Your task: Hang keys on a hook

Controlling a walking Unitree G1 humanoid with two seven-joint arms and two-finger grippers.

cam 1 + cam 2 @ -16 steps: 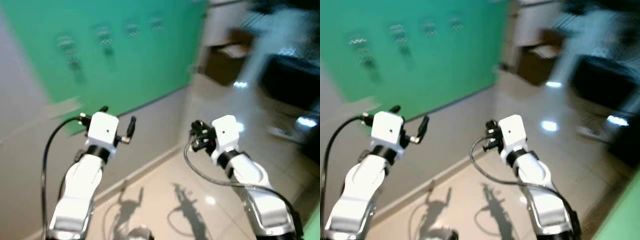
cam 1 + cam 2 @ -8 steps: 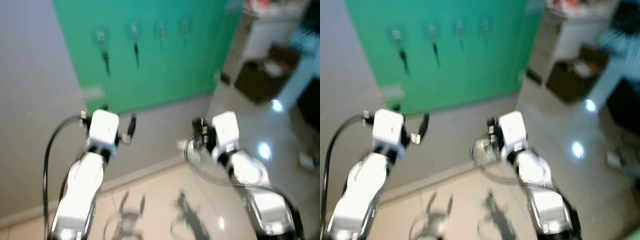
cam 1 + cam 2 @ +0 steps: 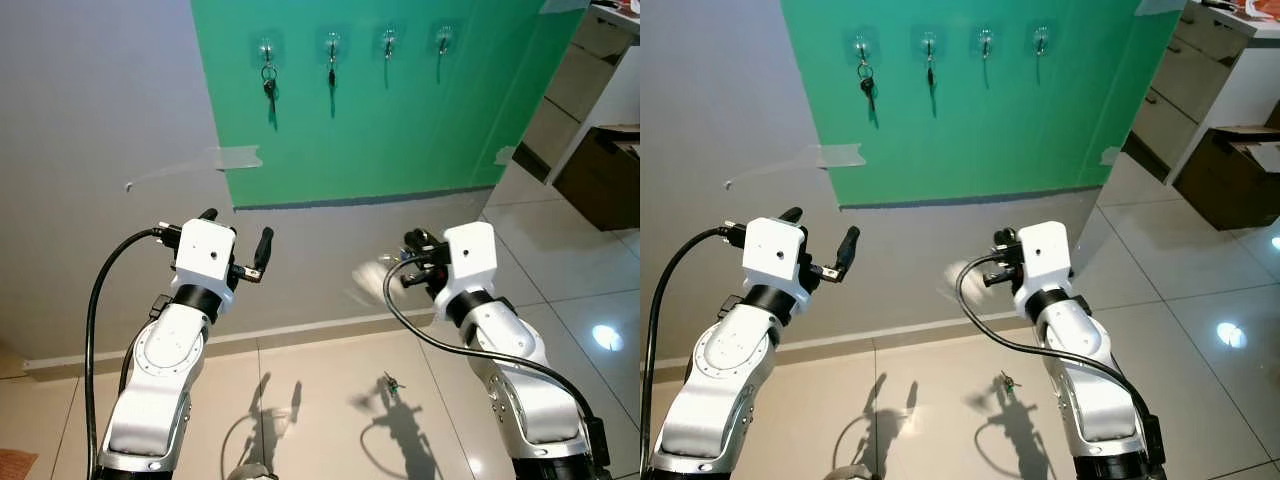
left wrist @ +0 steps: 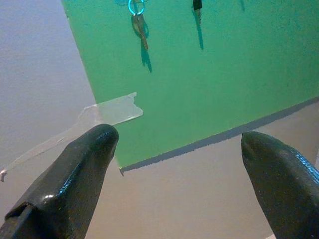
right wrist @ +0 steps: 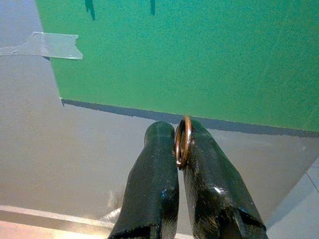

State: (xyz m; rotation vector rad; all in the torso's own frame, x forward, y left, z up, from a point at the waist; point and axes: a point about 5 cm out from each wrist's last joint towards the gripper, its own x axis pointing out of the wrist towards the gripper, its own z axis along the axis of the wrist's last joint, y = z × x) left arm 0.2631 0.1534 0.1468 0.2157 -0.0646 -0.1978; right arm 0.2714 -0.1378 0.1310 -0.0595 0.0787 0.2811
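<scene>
The right tool (image 5: 180, 149) is pinched on a copper key ring (image 5: 183, 141), the ring standing edge-on between the fingers; the keys hanging from it are blurred and cannot be made out. The left tool (image 3: 236, 245) is spread wide and holds nothing. Beyond both, a green wall panel (image 3: 400, 120) carries four hooks in a row. The two left ones hold keys (image 3: 268, 82); the free hooks (image 3: 389, 40) lie well above and ahead of the right tool, which is the nearer arm to them.
</scene>
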